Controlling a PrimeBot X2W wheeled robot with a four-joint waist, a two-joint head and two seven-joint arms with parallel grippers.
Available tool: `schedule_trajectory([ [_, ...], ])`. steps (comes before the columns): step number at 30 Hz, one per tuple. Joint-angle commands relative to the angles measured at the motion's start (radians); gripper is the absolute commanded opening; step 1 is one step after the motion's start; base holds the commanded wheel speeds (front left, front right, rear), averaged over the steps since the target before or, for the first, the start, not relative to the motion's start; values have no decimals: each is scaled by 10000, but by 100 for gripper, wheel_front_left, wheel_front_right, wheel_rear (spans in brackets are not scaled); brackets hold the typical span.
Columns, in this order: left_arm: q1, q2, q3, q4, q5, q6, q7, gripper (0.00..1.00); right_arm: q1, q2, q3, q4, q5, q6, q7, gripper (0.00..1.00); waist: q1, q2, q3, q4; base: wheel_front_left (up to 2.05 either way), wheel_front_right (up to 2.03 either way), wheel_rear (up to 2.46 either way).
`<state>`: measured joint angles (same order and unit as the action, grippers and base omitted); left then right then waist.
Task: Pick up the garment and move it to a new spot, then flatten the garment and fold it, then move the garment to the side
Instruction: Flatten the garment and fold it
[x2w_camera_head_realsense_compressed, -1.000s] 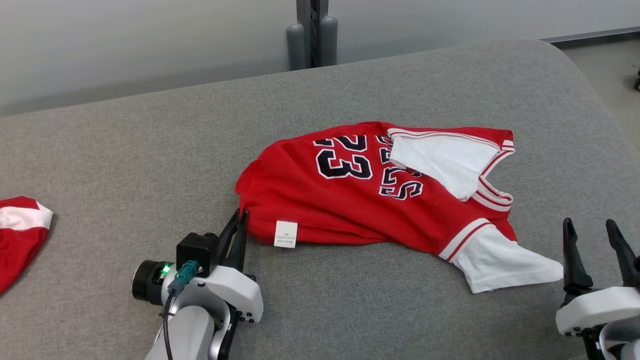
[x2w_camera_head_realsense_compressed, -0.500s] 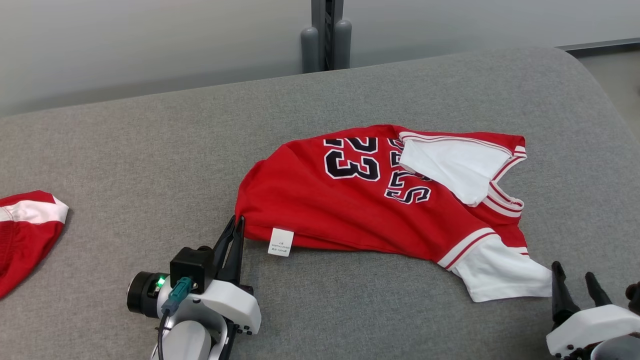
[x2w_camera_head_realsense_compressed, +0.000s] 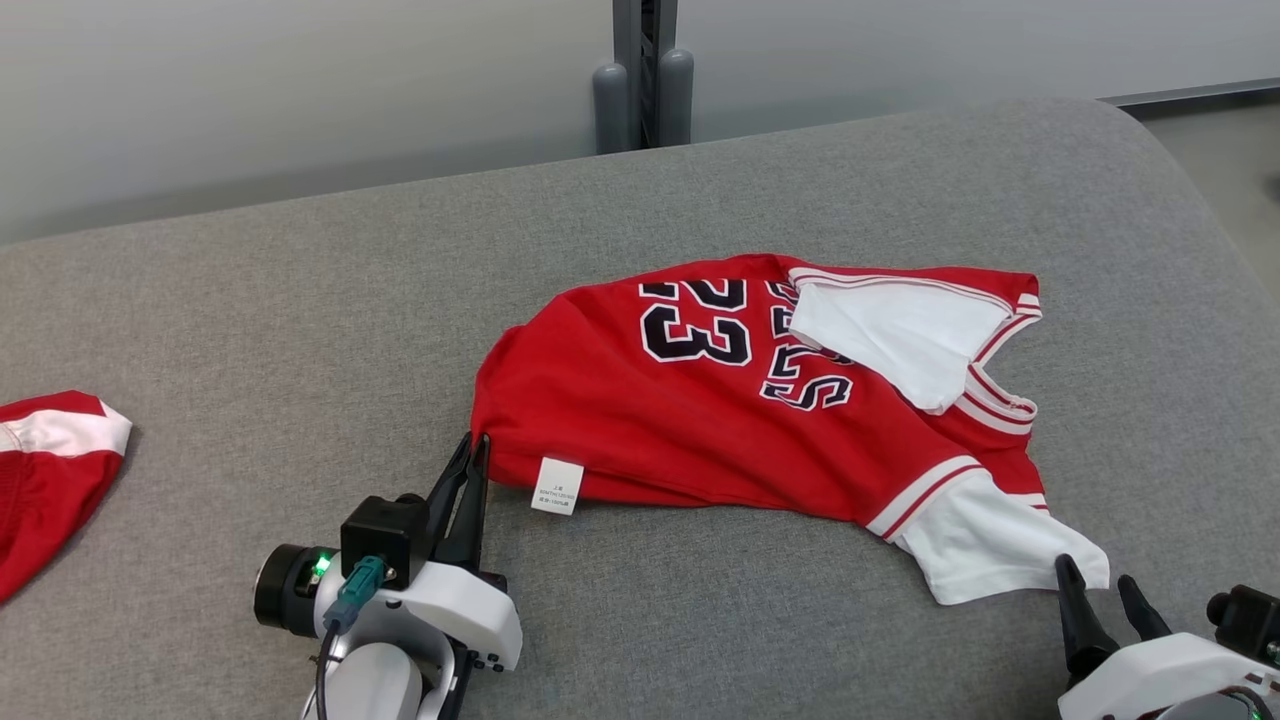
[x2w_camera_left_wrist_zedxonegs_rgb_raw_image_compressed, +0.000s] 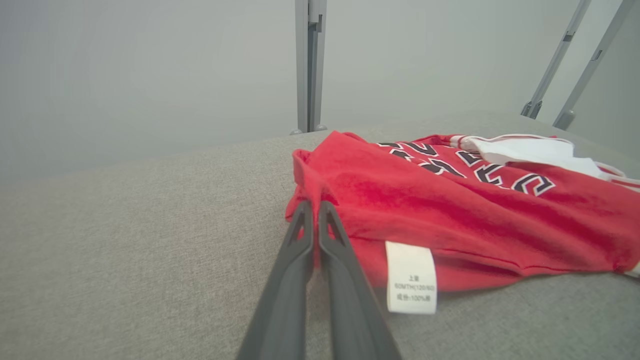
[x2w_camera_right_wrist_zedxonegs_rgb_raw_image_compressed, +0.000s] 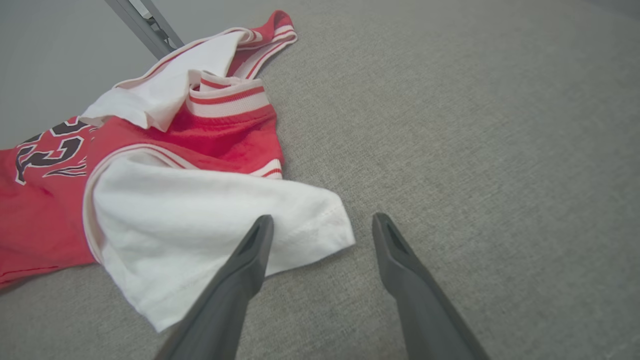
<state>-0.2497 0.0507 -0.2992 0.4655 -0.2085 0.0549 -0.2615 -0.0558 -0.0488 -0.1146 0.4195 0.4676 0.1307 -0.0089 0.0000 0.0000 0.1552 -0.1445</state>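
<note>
A grey woven-fabric counter (x2w_camera_head_realsense_compressed: 250, 330) takes up most of the head view, its far edge running from 9 to 2 o'clock and ending in a rounded corner. Beyond that corner a strip of pale floor (x2w_camera_head_realsense_compressed: 1240, 150) lies under a dark skirting line (x2w_camera_head_realsense_compressed: 1190, 93). Behind stands a plain pale grey wall (x2w_camera_head_realsense_compressed: 300, 90) in soft, even light, with a dark metal post (x2w_camera_head_realsense_compressed: 640, 50) at 12 o'clock flanked by 2 rounded grey cylinders (x2w_camera_head_realsense_compressed: 610, 105); the left wrist view shows 2 slanted grey struts (x2w_camera_left_wrist_zedxonegs_rgb_raw_image_compressed: 552, 62) at 2 o'clock.

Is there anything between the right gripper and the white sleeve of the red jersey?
Nothing visible does. The open right gripper is right at the corner of the white sleeve of the jersey, with only bare grey cushion beside it.
</note>
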Motion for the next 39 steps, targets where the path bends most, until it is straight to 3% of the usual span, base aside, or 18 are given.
schedule_trajectory([
  [1,68,41,33,-5,75,-20,-39,0,28,-57,0,19,117,1,37,100,0,0,-2,13,0,0,0],
  [3,65,38,20,13,76,-32,-40,0,10,-56,27,21,197,1,52,34,0,0,-2,29,0,0,0],
  [4,68,37,26,23,78,-42,-40,0,-8,-57,24,13,257,1,52,13,0,0,-4,36,0,0,0],
  [5,69,35,32,33,82,-49,-40,0,-20,-57,8,10,312,1,39,0,0,0,-7,43,0,0,0],
  [21,138,25,126,-33,88,-16,-38,0,-156,-311,256,-378,658,1,-393,0,0,0,-72,63,0,0,0],
  [28,156,23,208,-169,41,-48,-40,0,-467,-561,532,-1710,982,1,-770,0,0,0,-216,28,0,0,0],
  [39,356,18,367,-771,-230,31,-39,0,-745,-723,400,-3583,849,1,-431,0,0,0,-533,173,0,0,0],
])
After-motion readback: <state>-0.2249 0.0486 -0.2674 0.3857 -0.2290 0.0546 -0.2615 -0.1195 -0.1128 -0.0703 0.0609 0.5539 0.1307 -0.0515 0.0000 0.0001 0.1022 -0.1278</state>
